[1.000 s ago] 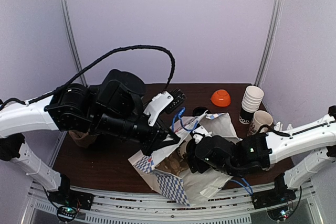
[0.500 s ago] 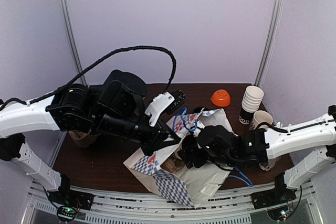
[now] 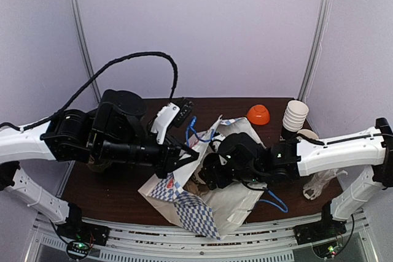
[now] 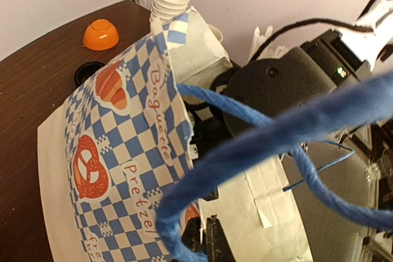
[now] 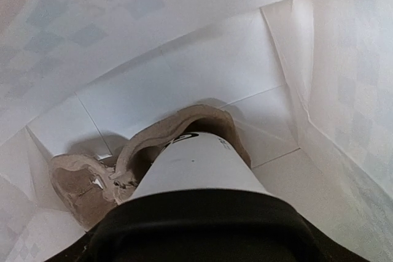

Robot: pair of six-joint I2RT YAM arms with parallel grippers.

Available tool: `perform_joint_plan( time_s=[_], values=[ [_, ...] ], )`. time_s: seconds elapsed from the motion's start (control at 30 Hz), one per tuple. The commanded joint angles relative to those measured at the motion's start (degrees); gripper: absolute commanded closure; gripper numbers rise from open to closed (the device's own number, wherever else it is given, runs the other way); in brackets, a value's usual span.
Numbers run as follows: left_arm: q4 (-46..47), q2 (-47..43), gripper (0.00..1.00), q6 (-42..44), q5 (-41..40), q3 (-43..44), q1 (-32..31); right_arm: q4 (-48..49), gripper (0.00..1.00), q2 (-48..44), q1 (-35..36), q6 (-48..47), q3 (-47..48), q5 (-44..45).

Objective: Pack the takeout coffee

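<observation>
Left end effector [image 3: 186, 159] is clamped shut on the rim of the white paper bag with blue checker print [image 3: 190, 210], by its blue rope handle [image 4: 258, 145], holding the mouth open. The bag stands upright on the dark wooden table [image 3: 116, 188].

Right end effector [image 3: 207, 176] is pushed in through the bag mouth. Its fingers are hidden in every view, so I can't tell whether it's gripping.

Inside the bag: the white paper cup with black print [image 5: 195, 167], its round black plastic lid [image 5: 202, 228] nearest the right wrist camera. The cup's base sits against a brown moulded cardboard cup carrier [image 5: 73, 182] at the bag's bottom.

Outside the bag, at the back right of the table: an orange plastic bowl upside down [image 3: 258, 115] and a stack of lidless white paper cups [image 3: 295, 115], near each other and not touching.
</observation>
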Motion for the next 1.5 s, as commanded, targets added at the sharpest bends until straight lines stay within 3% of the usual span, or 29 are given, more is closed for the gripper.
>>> perform_joint_plan(
  time_s=[0.0,0.4,0.67,0.83,1.1,1.3,1.47],
  values=[
    [16.65,-6.7,1.0,-6.06,-3.49,-6.67,1.91,-5.81,0.23,1.81,-1.12,-1.25,4.72,-4.37],
    [30.08,-17.02,1.0,-17.66,-3.56,-22.26,8.11,-17.99,0.23,7.54,-2.77,-3.45,17.17,-6.16],
    [28.96,-20.98,1.0,-19.81,-1.45,-26.27,11.11,-20.4,0.23,9.24,-3.16,-4.71,20.32,-7.44],
    [24.5,-20.24,1.0,-10.99,4.55,-23.45,11.85,-16.09,0.23,5.97,-2.37,-5.92,16.86,-9.0],
    [10.08,-11.58,1.0,8.36,14.31,-9.65,11.84,-8.57,0.23,-3.55,-1.29,-8.11,11.27,-6.9],
    [8.92,-8.36,1.0,15.73,19.44,-7.95,11.83,-7.55,0.23,-6.4,1.72,-10.6,7.06,-4.17],
    [13.4,-9.32,1.0,19.7,20.96,-11.12,11.82,-4.9,0.23,-9.17,2.57,-10.81,3.41,-2.63]
  ],
)
